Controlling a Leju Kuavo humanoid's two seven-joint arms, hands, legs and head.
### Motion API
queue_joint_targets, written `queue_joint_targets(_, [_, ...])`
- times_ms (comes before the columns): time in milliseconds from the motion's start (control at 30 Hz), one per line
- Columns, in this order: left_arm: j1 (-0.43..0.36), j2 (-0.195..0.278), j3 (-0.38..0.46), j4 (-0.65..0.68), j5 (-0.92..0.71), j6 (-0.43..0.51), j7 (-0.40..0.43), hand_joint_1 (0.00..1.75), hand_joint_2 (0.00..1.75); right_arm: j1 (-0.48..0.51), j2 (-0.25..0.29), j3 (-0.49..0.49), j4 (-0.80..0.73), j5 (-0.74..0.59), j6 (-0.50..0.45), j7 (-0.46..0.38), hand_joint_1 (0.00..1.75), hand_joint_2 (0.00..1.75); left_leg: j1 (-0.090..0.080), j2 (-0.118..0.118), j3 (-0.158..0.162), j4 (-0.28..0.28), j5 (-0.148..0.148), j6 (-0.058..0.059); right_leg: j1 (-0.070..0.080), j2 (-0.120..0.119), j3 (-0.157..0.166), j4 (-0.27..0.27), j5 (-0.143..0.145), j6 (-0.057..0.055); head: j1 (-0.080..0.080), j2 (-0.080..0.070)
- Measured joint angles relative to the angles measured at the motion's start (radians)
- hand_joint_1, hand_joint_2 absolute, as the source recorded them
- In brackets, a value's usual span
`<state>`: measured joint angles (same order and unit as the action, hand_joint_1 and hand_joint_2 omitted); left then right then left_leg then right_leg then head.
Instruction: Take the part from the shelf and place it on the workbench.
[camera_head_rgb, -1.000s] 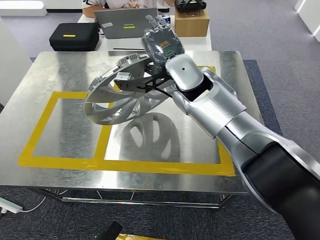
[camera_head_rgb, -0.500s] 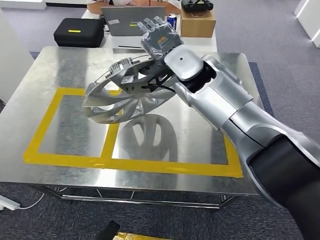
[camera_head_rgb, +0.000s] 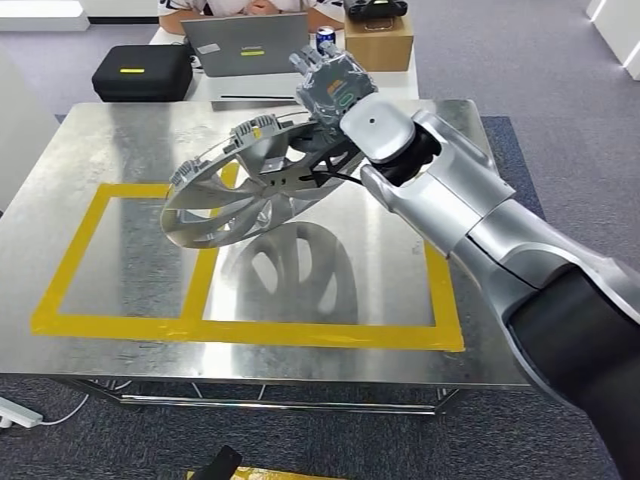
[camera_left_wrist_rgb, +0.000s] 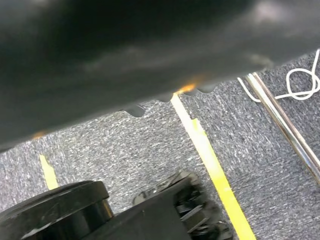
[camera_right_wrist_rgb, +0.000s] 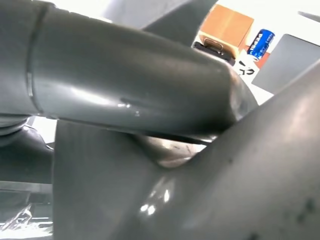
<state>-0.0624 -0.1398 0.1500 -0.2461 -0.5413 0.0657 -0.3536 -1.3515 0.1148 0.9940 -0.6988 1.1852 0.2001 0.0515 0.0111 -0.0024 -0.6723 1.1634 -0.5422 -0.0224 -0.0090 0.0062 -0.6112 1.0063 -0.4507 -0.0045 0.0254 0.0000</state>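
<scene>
Above the shiny steel workbench with yellow tape, our right hand grips the tilted silver spoked wheel cover; we should level it before lowering.

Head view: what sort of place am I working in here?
Most likely a robotics lab or test area in an office-type room: a metal workbench marked with yellow tape, grey carpet, and a desk behind with a laptop. The right hand holds a silver wheel cover.

The right arm reaches forward over the workbench, its right hand gripping the tilted part above the metal top.
</scene>
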Motion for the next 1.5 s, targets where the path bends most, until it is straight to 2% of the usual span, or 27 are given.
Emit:
queue_joint_targets(67, [0.002,0.000,0.000,0.000,0.000,0.000,0.000,0.00,0.00,0.004,0.000,0.004,0.001,0.000,0.000,0.000,0.00,0.00,0.000,0.000,-0.052,0.107,-0.035,-0.002,0.002,0.001,0.001,0.000,-0.001,-0.003,0.000,0.000])
queue_joint_targets(100, [0.003,0.001,0.000,0.000,0.000,0.000,0.000,0.00,0.00,0.006,0.000,0.006,0.002,0.000,0.000,0.000,0.00,0.00,0.000,0.000,-0.059,0.119,-0.026,-0.001,0.003,0.001,0.002,0.001,-0.002,-0.003,0.000,0.000])
queue_joint_targets(133, [0.003,0.001,0.000,0.000,0.000,0.000,0.000,0.00,0.00,0.007,0.000,0.007,0.002,0.000,0.000,0.000,0.00,0.00,0.000,0.000,-0.048,0.092,0.002,0.001,0.004,0.003,0.003,0.001,-0.002,-0.003,0.000,0.000])
queue_joint_targets(200, [0.003,0.002,0.000,0.000,0.000,0.000,0.000,0.00,0.00,0.006,0.000,0.007,0.002,0.000,0.000,0.000,0.00,0.00,-0.002,0.000,0.008,-0.029,0.074,0.011,0.005,0.005,0.006,0.002,-0.004,-0.001,0.000,0.000])
queue_joint_targets(233, [0.003,0.002,0.000,0.000,0.000,0.000,0.000,0.00,0.00,0.005,0.000,0.007,0.002,0.000,0.000,0.000,0.00,0.00,-0.004,0.000,0.035,-0.087,0.095,0.016,0.007,0.006,0.005,0.004,-0.005,0.001,0.000,0.000])
queue_joint_targets(300, [0.002,0.003,0.000,0.000,0.000,0.000,0.000,0.00,0.00,0.002,0.000,0.007,0.003,0.000,-0.001,0.000,0.00,0.00,-0.007,0.000,0.057,-0.140,0.100,0.023,0.010,0.007,-0.001,0.006,-0.005,0.009,0.001,0.000])
queue_joint_targets(400, [0.002,0.002,0.000,0.000,0.000,0.000,0.000,0.00,0.00,-0.003,-0.001,0.007,0.003,0.000,-0.001,0.000,0.00,0.00,-0.005,0.000,0.062,-0.154,0.100,0.034,0.008,0.005,-0.011,0.014,-0.014,0.023,0.002,0.000])
queue_joint_targets(467, [0.001,0.001,0.000,0.000,0.000,0.000,-0.001,0.00,0.00,-0.005,-0.003,0.007,0.003,0.000,-0.001,0.000,0.00,0.00,-0.001,0.001,0.065,-0.159,0.103,0.043,0.006,0.004,-0.045,0.085,-0.056,0.033,0.006,0.000])
queue_joint_targets(533, [0.001,0.001,0.000,0.000,0.000,0.000,-0.001,0.00,0.00,-0.003,-0.005,0.008,0.003,0.000,0.000,0.000,0.00,0.00,-0.001,0.001,0.065,-0.159,0.103,0.046,0.004,0.003,-0.107,0.217,-0.115,0.039,0.008,0.000])
queue_joint_targets(567, [0.001,0.001,0.000,0.000,0.000,0.000,-0.001,0.00,0.00,-0.001,-0.006,0.008,0.003,0.000,0.000,0.000,0.00,0.00,-0.001,0.002,0.065,-0.159,0.103,0.046,0.004,0.003,-0.132,0.269,-0.130,0.041,0.007,0.000])
queue_joint_targets(600, [0.001,0.001,0.000,0.000,0.000,0.000,-0.001,0.00,0.00,0.001,-0.006,0.009,0.003,0.000,0.000,0.000,0.00,0.00,-0.001,0.001,0.066,-0.159,0.102,0.046,0.003,0.002,-0.142,0.288,-0.127,0.043,0.008,0.000])
queue_joint_targets(633, [0.002,0.001,0.000,0.000,0.000,0.000,-0.001,0.00,0.00,0.001,-0.007,0.009,0.003,0.000,0.000,0.000,0.00,0.00,-0.001,0.001,0.066,-0.159,0.102,0.046,0.002,0.002,-0.133,0.268,-0.107,0.043,0.008,0.000])
queue_joint_targets(733, [0.002,0.001,0.000,0.000,0.000,0.000,-0.001,0.00,0.00,-0.001,-0.007,0.009,0.003,0.000,0.000,0.000,0.00,0.00,-0.003,-0.001,0.067,-0.155,0.100,0.040,-0.001,0.001,-0.037,0.076,-0.023,0.038,0.008,0.000])
queue_joint_targets(800, [0.002,0.000,0.000,0.000,0.000,0.000,-0.001,0.00,0.00,-0.002,-0.007,0.009,0.003,0.000,0.000,0.000,0.00,0.00,-0.006,-0.002,0.062,-0.153,0.101,0.029,0.002,0.003,-0.001,0.011,-0.010,0.030,0.006,0.000])
queue_joint_targets(867, [0.002,0.000,0.000,0.000,0.000,0.000,-0.001,0.00,0.00,0.001,-0.008,0.009,0.003,0.000,0.000,0.000,0.00,0.00,-0.005,-0.002,0.059,-0.153,0.104,0.018,0.004,0.004,0.001,0.007,-0.006,0.019,0.006,0.000])
queue_joint_targets(933, [0.002,0.000,0.000,0.000,0.000,0.000,-0.001,0.00,0.00,0.001,-0.009,0.009,0.004,0.000,0.000,0.000,0.00,0.00,-0.002,-0.001,0.051,-0.133,0.086,0.008,0.002,0.003,0.003,0.002,-0.001,0.008,0.004,0.000])
queue_joint_targets(967, [0.002,0.000,0.000,0.000,0.000,0.000,-0.001,0.00,0.00,0.001,-0.009,0.009,0.004,0.000,0.000,0.000,0.00,0.00,-0.001,-0.001,0.035,-0.097,0.062,0.004,0.000,0.002,0.004,-0.001,0.000,0.003,0.002,0.000])
queue_joint_targets(1033, [0.003,0.000,0.000,0.000,0.000,0.000,-0.001,0.00,0.00,0.003,-0.009,0.010,0.004,0.000,0.000,0.000,0.00,0.00,0.000,-0.001,-0.020,0.025,0.003,-0.001,0.001,0.002,0.004,-0.001,0.001,-0.002,-0.001,0.000])
queue_joint_targets(1100, [0.004,0.000,0.000,0.000,0.000,0.000,-0.001,0.00,0.00,0.008,-0.009,0.010,0.004,0.000,0.000,0.000,0.00,0.00,0.000,-0.001,-0.063,0.115,-0.021,-0.002,0.003,0.002,0.004,0.000,0.000,-0.003,-0.001,0.000])
queue_joint_targets(1133, [0.005,0.001,0.000,0.000,0.000,0.000,-0.001,0.00,0.00,0.010,-0.009,0.011,0.004,0.000,0.000,0.000,0.00,0.00,0.000,-0.001,-0.061,0.110,-0.005,-0.001,0.004,0.003,0.004,0.000,0.000,-0.003,-0.001,0.000])
queue_joint_targets(1167, [0.005,0.001,0.000,0.000,0.000,0.000,-0.001,0.00,0.00,0.010,-0.009,0.011,0.004,0.000,0.000,0.000,0.00,0.00,-0.001,-0.001,-0.040,0.069,0.026,0.002,0.004,0.003,0.005,0.000,0.000,-0.003,-0.001,0.000])
queue_joint_targets(1233, [0.004,0.002,0.000,0.000,0.000,0.000,-0.001,0.00,0.00,0.007,-0.009,0.011,0.004,0.000,0.000,0.000,0.00,0.00,-0.003,0.000,0.024,-0.057,0.087,0.012,0.007,0.004,0.005,0.002,-0.001,-0.002,-0.001,0.000])
queue_joint_targets(1267, [0.003,0.002,0.000,0.000,0.000,0.000,-0.001,0.00,0.00,0.005,-0.009,0.011,0.004,0.000,0.000,0.000,0.00,0.00,-0.004,0.000,0.049,-0.107,0.100,0.017,0.009,0.004,0.002,0.003,0.000,0.001,0.000,0.000])
queue_joint_targets(1300, [0.002,0.002,0.000,0.000,0.000,0.000,-0.001,0.00,0.00,0.004,-0.009,0.011,0.004,0.000,0.000,0.000,0.00,0.00,-0.006,0.000,0.062,-0.136,0.102,0.020,0.011,0.004,0.000,0.004,0.000,0.005,0.000,0.000])
queue_joint_targets(1400, [0.003,0.002,-0.001,0.000,0.000,0.000,-0.002,0.00,0.00,0.000,-0.009,0.011,0.004,0.000,-0.001,0.000,0.00,0.00,-0.007,0.000,0.067,-0.155,0.098,0.032,0.009,0.003,-0.006,0.006,-0.002,0.021,0.001,0.000])
queue_joint_targets(1433, [0.003,0.002,-0.001,0.000,0.000,0.000,-0.002,0.00,0.00,-0.002,-0.010,0.011,0.004,0.000,-0.001,0.000,0.00,0.00,-0.005,0.001,0.069,-0.159,0.101,0.037,0.009,0.002,-0.014,0.020,-0.013,0.026,0.002,0.000])
queue_joint_targets(1500, [0.001,0.001,-0.001,0.000,0.000,0.000,-0.002,0.00,0.00,-0.004,-0.011,0.010,0.004,0.000,0.000,0.000,0.00,0.00,-0.002,0.002,0.071,-0.163,0.103,0.045,0.006,0.002,-0.056,0.105,-0.062,0.035,0.005,0.000])
